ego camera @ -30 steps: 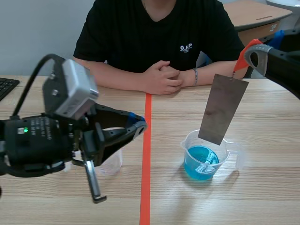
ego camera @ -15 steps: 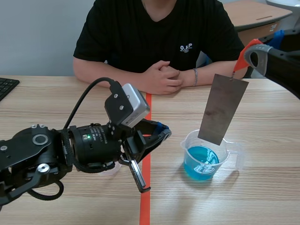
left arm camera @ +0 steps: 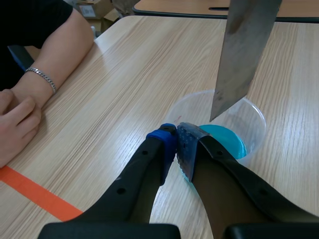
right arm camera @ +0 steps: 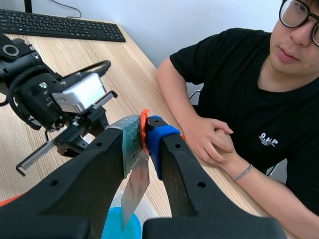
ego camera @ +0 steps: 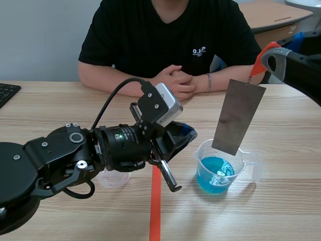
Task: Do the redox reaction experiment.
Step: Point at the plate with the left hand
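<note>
A clear beaker holding blue liquid stands right of the tape line. A grey metal plate hangs tilted over it, its lower corner at the rim and above the liquid. The plate hangs from an orange clip, on which my right gripper is shut; in the right wrist view the orange clip sits between the pads. My left gripper is shut on nothing, its tips just left of the beaker. In the left wrist view the left gripper points at the beaker, under the plate.
A person sits across the table with clasped hands resting near the tape line. An empty clear cup stands under my left arm. A keyboard lies at the far left edge.
My left arm has swung right across the tape line, bringing its shut gripper close to the beaker. The right arm and the hanging plate have stayed still.
</note>
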Tool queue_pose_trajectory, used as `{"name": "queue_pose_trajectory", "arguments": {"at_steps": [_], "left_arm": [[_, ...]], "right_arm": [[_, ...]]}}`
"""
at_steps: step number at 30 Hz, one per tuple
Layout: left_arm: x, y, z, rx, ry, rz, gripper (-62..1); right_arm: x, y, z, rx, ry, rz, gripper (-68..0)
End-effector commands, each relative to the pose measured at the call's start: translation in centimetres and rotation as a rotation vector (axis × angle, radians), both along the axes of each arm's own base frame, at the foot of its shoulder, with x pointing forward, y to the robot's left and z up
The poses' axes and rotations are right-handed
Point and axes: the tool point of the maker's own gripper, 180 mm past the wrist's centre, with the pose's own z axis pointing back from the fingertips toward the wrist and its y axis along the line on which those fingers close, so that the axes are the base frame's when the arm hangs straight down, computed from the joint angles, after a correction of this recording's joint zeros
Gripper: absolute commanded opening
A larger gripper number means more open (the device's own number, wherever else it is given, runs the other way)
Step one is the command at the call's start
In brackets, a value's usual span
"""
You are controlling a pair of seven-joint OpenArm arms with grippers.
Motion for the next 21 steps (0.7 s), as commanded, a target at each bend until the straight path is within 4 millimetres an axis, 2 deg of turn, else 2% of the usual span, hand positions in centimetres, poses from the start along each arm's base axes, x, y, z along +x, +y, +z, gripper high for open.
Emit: {"name": "queue_pose_trajectory", "arguments": {"at_steps": [1,21], "left_arm": [[0.25,-0.86,1.27,-0.041,-0.019,-0.005,-56.8],[0.32,-1.39,1.22,-0.045,-0.017,-0.008,-56.8]], "right_arm": [[0.02,0.31,0.86,0.025,-0.024,0.012,-66.0],[0.02,0.29,0.86,0.026,-0.024,0.011,-66.0]]}}
